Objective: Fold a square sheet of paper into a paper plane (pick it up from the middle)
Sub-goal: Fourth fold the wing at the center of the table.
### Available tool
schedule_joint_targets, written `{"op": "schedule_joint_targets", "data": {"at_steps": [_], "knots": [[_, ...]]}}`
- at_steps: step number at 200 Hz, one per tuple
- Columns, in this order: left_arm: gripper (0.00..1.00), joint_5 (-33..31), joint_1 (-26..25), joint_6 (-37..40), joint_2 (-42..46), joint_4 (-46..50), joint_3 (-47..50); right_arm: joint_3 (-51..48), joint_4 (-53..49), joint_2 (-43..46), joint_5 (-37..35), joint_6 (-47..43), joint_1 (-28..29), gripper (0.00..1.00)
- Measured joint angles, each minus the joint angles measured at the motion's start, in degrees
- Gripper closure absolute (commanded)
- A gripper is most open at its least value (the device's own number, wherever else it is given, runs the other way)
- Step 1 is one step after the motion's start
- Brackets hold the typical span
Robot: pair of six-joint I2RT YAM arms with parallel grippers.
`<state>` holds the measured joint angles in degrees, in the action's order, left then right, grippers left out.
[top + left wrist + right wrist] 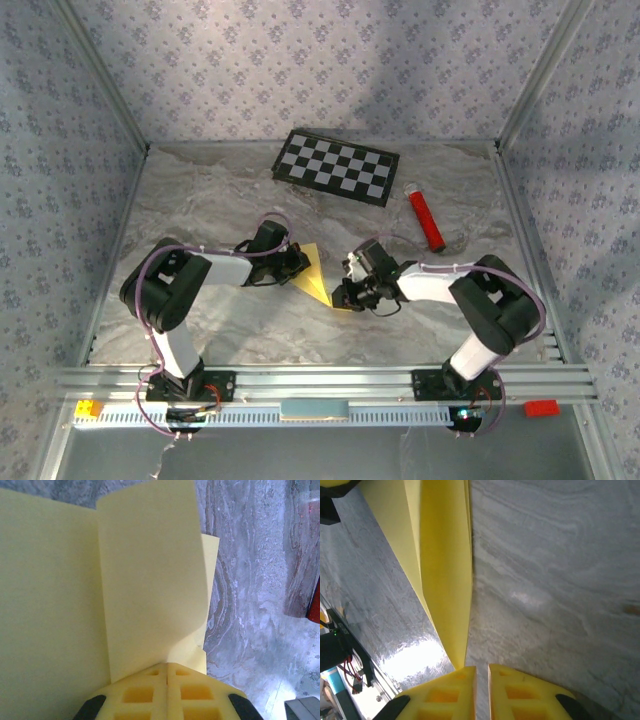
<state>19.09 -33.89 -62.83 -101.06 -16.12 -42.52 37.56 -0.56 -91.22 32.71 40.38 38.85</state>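
The square sheet of paper [312,268] is pale yellow and lies folded into a narrow pointed shape on the marble table between the two arms. My left gripper [298,262] sits at its wide left end. In the left wrist view the jaws of this gripper [166,666] are pressed together on the edge of a raised flap of the paper [150,580]. My right gripper [343,296] is at the pointed near-right tip. In the right wrist view the right gripper [481,669] shows a narrow gap with bare table in it, and the paper [445,555] tip ends against its left finger.
A black-and-white checkerboard panel [336,166] lies at the back of the table. A red tube [424,218] lies to the right of it, and its end [315,605] shows at the right edge of the left wrist view. Aluminium rails [320,380] run along the near edge.
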Motion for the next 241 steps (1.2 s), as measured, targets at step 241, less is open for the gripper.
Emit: {"op": "schedule_joint_targets", "data": {"at_steps": [241], "knots": [[0.98,0.68,-0.37,-0.02,0.0,0.17,0.02,3.15,9.75,-8.46,2.64,0.76,1.9,0.98]]}}
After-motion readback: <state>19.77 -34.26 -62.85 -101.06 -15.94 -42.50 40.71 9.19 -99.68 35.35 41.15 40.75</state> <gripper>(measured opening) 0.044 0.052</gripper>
